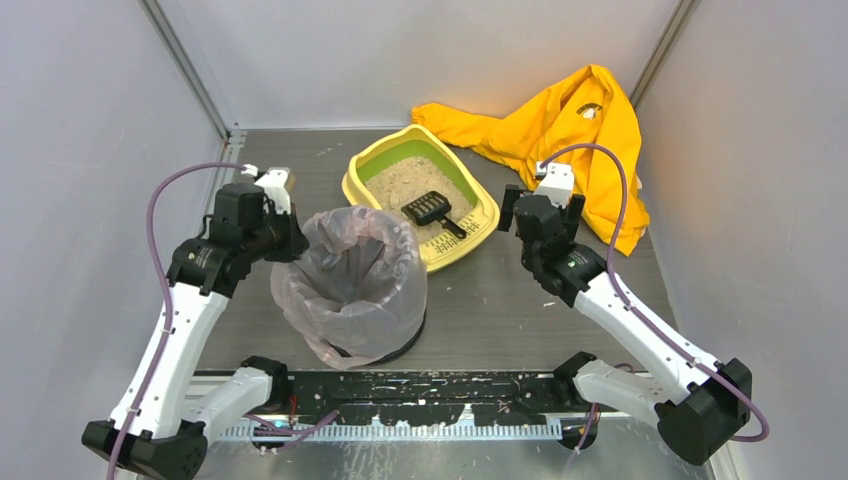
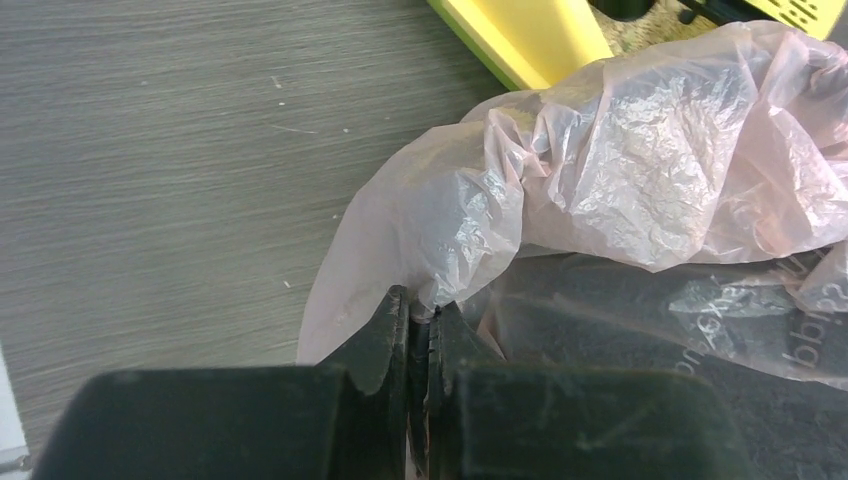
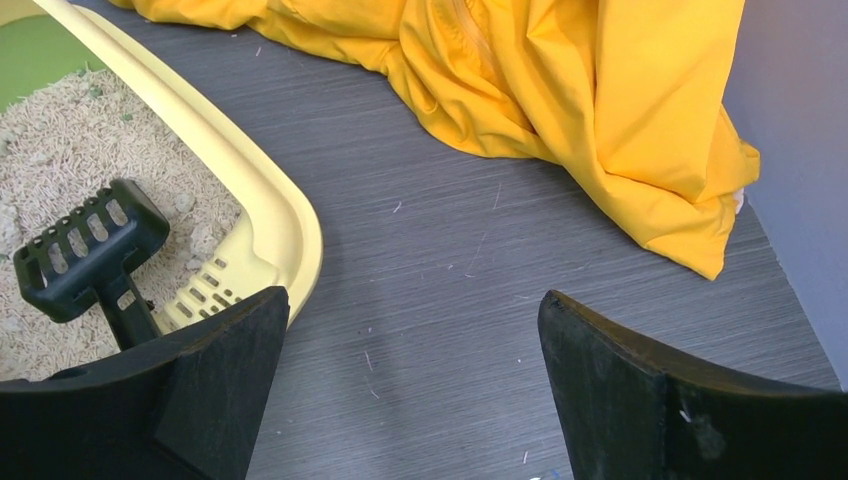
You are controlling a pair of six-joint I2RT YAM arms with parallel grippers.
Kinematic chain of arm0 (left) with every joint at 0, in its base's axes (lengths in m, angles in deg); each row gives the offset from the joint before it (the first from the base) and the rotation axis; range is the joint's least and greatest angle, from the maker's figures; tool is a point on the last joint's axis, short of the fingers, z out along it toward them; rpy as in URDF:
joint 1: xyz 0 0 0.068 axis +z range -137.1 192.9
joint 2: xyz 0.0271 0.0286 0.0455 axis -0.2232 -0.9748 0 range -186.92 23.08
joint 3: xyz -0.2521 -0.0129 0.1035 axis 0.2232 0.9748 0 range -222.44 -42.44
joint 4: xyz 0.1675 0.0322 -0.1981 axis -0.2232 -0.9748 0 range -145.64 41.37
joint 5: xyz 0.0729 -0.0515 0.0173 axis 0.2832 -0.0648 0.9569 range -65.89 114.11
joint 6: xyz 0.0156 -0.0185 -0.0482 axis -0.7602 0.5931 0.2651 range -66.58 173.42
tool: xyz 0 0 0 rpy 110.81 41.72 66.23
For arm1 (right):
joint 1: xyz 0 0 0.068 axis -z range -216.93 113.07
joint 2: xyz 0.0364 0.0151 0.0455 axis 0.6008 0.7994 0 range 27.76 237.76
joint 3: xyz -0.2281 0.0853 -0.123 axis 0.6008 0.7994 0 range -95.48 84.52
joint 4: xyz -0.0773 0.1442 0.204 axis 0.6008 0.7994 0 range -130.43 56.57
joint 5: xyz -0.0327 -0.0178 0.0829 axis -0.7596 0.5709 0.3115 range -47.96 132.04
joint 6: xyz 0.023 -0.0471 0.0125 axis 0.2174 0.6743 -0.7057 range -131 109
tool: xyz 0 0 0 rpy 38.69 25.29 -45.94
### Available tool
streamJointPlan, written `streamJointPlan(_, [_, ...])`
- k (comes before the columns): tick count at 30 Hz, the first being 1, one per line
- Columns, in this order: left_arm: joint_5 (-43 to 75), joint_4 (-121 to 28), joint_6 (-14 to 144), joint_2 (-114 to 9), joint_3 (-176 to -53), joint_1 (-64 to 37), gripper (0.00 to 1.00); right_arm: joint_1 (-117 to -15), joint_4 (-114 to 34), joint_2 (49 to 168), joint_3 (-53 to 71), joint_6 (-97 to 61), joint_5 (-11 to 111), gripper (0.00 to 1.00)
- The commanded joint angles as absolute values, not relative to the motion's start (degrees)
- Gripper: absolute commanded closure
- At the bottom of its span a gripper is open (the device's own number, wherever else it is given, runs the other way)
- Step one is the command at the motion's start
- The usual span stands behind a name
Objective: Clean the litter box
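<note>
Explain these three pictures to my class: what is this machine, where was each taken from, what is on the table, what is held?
Two robot arms are bolted at the table's near edge. One picture looks down from above and behind them; the others come from cameras on the left and right wrists. On the table: a litter box with a black scoop in it, a bin lined with a bag, and a yellow garment. The left arm's jaws are shut on the bag's rim; the right arm's jaws are open, empty.
</note>
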State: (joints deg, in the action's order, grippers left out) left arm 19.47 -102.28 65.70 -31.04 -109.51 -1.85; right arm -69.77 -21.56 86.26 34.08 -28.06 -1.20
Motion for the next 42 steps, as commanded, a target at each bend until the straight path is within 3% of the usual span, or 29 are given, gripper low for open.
streamJointPlan(1, [29.87,-98.2,71.22,-31.85,-113.19,-1.69,1.0,-69.88,-23.84,85.74,34.1,-28.65,-0.06,0.0])
streamJointPlan(11, [43.05,-97.62,70.98,-38.79,-122.73,-1.7,1.0,-69.81,-23.27,86.13,33.25,-29.37,3.97,0.0])
streamJointPlan(22, [59.55,-86.52,74.22,-42.37,-120.59,-0.64,1.0,-69.88,-24.69,90.65,31.7,-30.66,6.03,0.0])
streamJointPlan(30, [58.55,-82.9,77.86,-43.65,-116.58,4.23,1.0,-69.88,-25.49,92.85,30.78,-30.95,7.45,0.0])
streamJointPlan(31, [58.07,-82.63,78.39,-43.33,-115.44,4.28,0.93,-69.83,-25.49,93.35,30.4,-31.0,7.61,0.0])
streamJointPlan(35, [54.95,-82.56,80.85,-40.62,-111.97,4.26,0.22,-69.76,-25.28,95.6,28.91,-31.51,6.56,0.0])
streamJointPlan(36, [54.04,-82.62,81.35,-39.31,-110.89,4.2,0.1,-69.56,-25.06,96.59,28.25,-31.9,6.0,0.0])
streamJointPlan(37, [53.17,-82.5,81.85,-38.29,-109.87,4.23,0.02,-69.06,-24.2,97.67,27.34,-32.63,5.59,0.0])
streamJointPlan(38, [52.59,-82.48,82.38,-37.16,-108.98,4.24,0.01,-68.41,-23.33,98.96,26.33,-33.84,5.33,0.0])
streamJointPlan(42, [49.0,-80.5,83.41,-30.78,-105.69,4.14,0.0,-63.57,-20.18,104.66,22.69,-40.4,10.41,0.0])
